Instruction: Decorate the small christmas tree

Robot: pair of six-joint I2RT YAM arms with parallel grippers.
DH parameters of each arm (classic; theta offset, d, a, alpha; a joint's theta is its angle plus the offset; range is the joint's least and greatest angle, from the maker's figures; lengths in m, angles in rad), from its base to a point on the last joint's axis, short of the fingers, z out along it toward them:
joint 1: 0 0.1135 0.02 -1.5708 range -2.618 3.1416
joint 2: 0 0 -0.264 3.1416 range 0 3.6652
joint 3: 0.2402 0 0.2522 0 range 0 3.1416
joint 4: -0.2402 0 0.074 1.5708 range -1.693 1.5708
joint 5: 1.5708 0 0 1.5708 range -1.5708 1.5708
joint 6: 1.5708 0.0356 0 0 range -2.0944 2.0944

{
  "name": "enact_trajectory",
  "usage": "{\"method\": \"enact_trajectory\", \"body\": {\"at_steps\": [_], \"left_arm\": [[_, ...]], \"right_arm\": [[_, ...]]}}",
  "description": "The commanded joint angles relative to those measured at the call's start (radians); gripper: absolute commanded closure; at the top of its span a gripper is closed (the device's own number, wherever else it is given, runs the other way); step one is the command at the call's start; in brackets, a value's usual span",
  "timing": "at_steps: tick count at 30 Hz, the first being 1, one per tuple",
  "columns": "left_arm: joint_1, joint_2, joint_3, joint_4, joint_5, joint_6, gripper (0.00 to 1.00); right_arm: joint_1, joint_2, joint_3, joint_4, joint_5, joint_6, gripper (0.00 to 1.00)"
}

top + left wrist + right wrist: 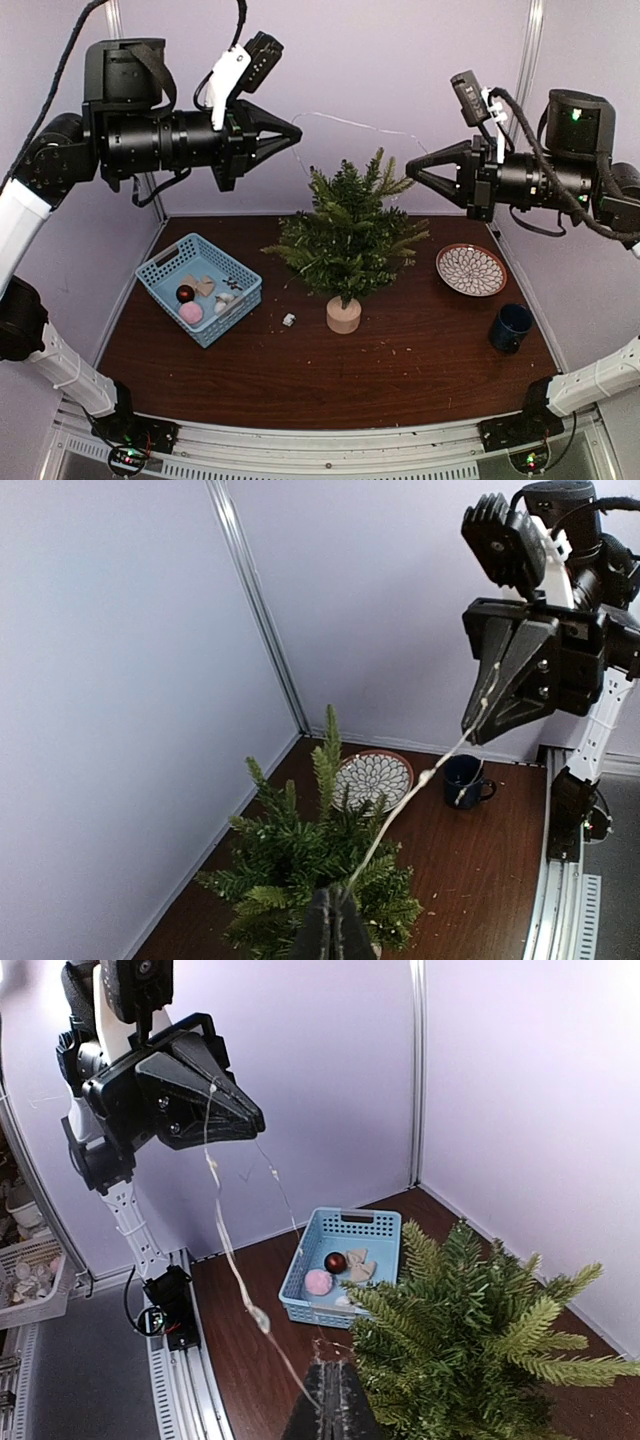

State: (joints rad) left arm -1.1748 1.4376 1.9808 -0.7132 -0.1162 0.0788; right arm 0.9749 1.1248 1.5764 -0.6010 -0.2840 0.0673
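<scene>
While above tree (350,235), wire (425,777) between grippers (297,130) (410,165)

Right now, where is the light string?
The light string hangs in the air above the small christmas tree, mid-table in the top view. It is strung between the left gripper and the right gripper, both shut on it.
</scene>
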Motion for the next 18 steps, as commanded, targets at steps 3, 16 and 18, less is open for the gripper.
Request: {"method": "enact_trajectory", "body": {"at_steps": [3, 16, 18], "left_arm": [[0.064, 0.067, 0.182, -0.277, -0.008, 0.068, 1.00], [0.149, 0.156, 0.170, -0.310, 0.062, 0.082, 1.00], [0.157, 0.164, 0.162, -0.289, 0.053, 0.077, 1.00]], "right_arm": [[-0.005, 0.076, 0.132, -0.200, 0.171, -0.169, 1.00], [-0.005, 0.161, 0.179, -0.215, 0.315, -0.262, 1.00], [-0.005, 0.154, 0.172, -0.209, 0.355, -0.286, 1.00]]}}
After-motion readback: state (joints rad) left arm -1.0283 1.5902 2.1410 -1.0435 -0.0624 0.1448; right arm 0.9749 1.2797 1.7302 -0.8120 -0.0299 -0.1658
